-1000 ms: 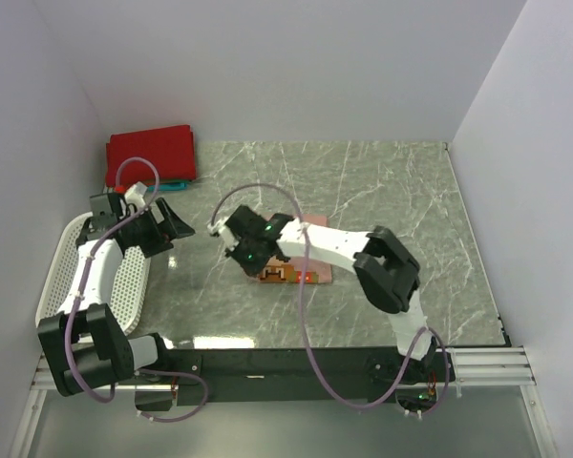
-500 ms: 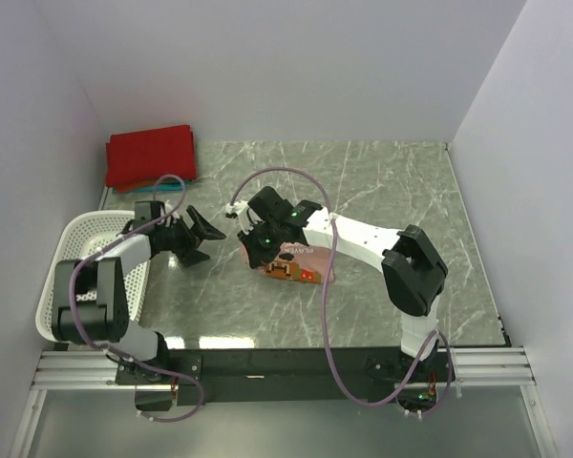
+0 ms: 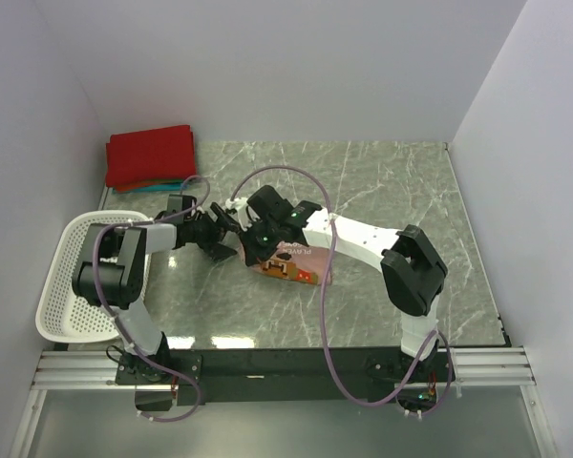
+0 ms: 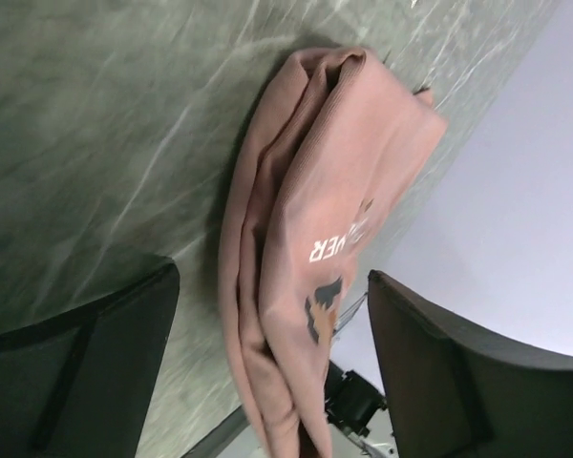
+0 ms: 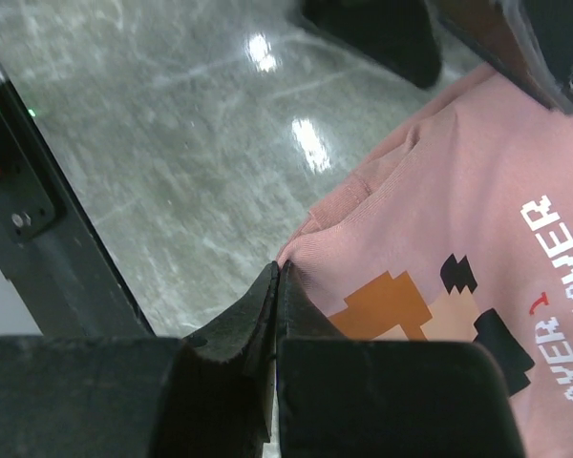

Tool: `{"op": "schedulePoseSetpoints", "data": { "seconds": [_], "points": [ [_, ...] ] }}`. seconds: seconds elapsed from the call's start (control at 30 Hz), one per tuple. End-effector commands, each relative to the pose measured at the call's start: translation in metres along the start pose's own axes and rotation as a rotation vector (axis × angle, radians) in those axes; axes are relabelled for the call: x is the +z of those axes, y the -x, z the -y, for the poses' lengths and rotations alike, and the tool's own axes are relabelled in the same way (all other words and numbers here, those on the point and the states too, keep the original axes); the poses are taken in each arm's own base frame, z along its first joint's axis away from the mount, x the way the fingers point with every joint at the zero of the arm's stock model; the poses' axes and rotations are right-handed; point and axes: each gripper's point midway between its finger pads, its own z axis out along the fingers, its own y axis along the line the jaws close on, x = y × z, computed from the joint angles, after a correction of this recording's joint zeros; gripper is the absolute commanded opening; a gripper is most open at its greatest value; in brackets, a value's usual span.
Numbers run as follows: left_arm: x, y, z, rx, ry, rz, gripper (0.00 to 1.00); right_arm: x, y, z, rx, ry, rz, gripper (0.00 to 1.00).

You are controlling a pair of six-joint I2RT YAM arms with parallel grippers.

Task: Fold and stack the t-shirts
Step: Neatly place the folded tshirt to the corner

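The dusty-pink t-shirt (image 3: 296, 264) lies folded mid-table, print up. In the left wrist view it (image 4: 306, 219) lies between my open left fingers (image 4: 86, 353), its folded edges facing the camera. My left gripper (image 3: 229, 239) is open at the shirt's left edge. My right gripper (image 3: 251, 251) is shut, pinching the pink t-shirt's near-left corner (image 5: 310, 239) at its fingertips (image 5: 279, 277). The red t-shirt (image 3: 150, 155) lies folded at the back left on the teal t-shirt (image 3: 175, 185), of which only an edge shows.
A white perforated basket (image 3: 72, 286) stands at the table's left edge, beside the left arm. White walls close in the table at the back and on both sides. The marble tabletop (image 3: 392, 191) stretches to the right.
My left arm has swung from over the basket rightward to the pink shirt's left edge. My right gripper has risen a little with the shirt.
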Motion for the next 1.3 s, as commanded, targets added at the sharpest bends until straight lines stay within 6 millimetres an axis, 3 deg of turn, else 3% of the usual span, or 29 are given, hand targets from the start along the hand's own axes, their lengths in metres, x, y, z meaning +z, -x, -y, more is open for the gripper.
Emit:
{"op": "schedulePoseSetpoints", "data": {
  "seconds": [0.0,0.17,0.6,1.13,1.23,1.27],
  "points": [
    [0.016,0.011,-0.007,-0.035,0.057,0.054,0.83,-0.007,0.045,-0.010,-0.006,0.018,0.137,0.00],
    [0.027,0.007,-0.005,-0.040,0.084,0.049,0.65,-0.006,0.064,-0.009,0.018,0.007,0.182,0.00],
    [0.028,0.013,0.006,-0.050,0.155,0.124,0.53,0.011,0.074,-0.006,0.013,-0.043,0.199,0.00],
    [0.032,0.012,0.009,-0.002,0.214,0.150,0.37,0.013,0.087,-0.007,0.009,-0.063,0.234,0.00],
    [0.032,0.016,0.008,0.024,0.235,0.163,0.22,0.012,0.088,-0.008,0.002,-0.052,0.232,0.00],
    [0.032,0.020,0.005,0.035,0.252,0.176,0.13,0.012,0.085,-0.009,0.001,-0.050,0.216,0.05]
  ]
}}
